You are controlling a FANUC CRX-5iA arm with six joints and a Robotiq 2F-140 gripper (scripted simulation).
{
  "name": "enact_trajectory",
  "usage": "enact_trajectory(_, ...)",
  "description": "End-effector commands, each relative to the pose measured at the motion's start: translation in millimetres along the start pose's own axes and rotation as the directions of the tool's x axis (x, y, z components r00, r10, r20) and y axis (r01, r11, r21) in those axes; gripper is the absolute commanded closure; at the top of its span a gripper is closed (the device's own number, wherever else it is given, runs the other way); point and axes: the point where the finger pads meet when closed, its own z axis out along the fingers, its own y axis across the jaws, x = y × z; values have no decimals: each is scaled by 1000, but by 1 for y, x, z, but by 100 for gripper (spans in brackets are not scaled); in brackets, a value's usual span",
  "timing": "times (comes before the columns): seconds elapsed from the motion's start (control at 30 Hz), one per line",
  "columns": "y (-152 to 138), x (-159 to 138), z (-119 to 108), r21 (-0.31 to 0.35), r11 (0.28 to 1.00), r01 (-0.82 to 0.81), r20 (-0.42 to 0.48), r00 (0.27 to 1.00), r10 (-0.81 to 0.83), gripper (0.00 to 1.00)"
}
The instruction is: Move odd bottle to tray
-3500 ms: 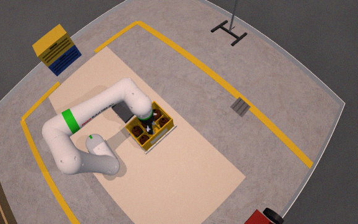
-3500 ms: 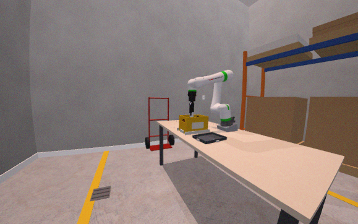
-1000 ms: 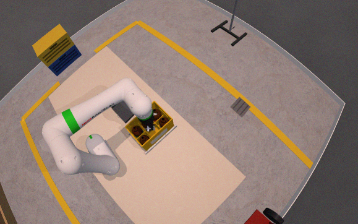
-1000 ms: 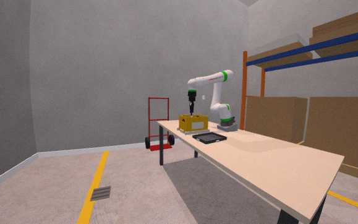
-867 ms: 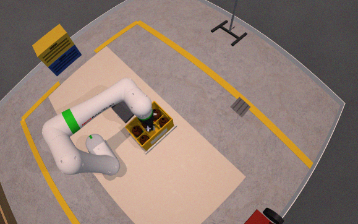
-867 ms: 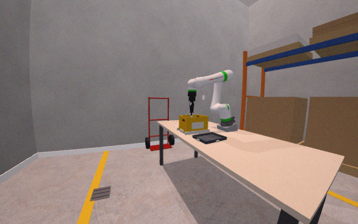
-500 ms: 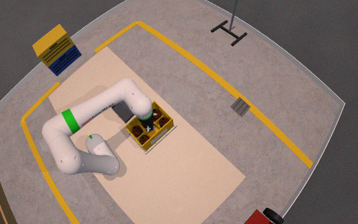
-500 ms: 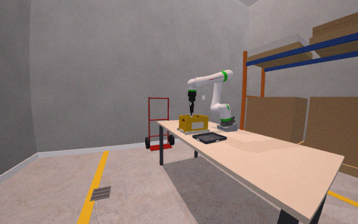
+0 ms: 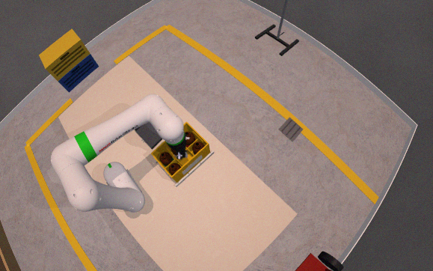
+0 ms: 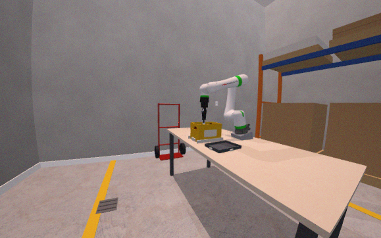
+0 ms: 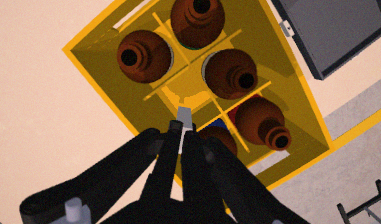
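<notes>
The yellow crate (image 11: 196,95) stands on the table, and its cells hold several brown bottles, for example one at the far left (image 11: 143,56), one at the top (image 11: 197,20) and one at the right (image 11: 261,121). Another bottle (image 11: 219,138) is partly hidden behind my fingers. My gripper (image 11: 182,117) is shut with nothing between the fingers and hangs over the crate's middle, above an empty cell. The dark tray (image 11: 331,30) lies empty beside the crate. In the side view the gripper (image 10: 203,117) points straight down just above the crate (image 10: 206,130), with the tray (image 10: 223,146) in front.
The arm's base (image 10: 241,131) stands on the table behind the crate. A red hand truck (image 10: 169,131) stands on the floor beyond the table's end. Shelving with cardboard boxes (image 10: 324,125) lines the right wall.
</notes>
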Motion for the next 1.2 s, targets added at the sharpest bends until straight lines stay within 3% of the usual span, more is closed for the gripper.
enact_trajectory(0.0,0,-1,-1,0,1000,0,1,1000,0,90)
enact_trajectory(0.13,0,-1,-1,0,1000,0,1,1000,0,90)
enact_trajectory(0.17,0,-1,-1,0,1000,0,1,1000,0,56)
enact_trajectory(1.17,0,-1,-1,0,1000,0,1,1000,0,56)
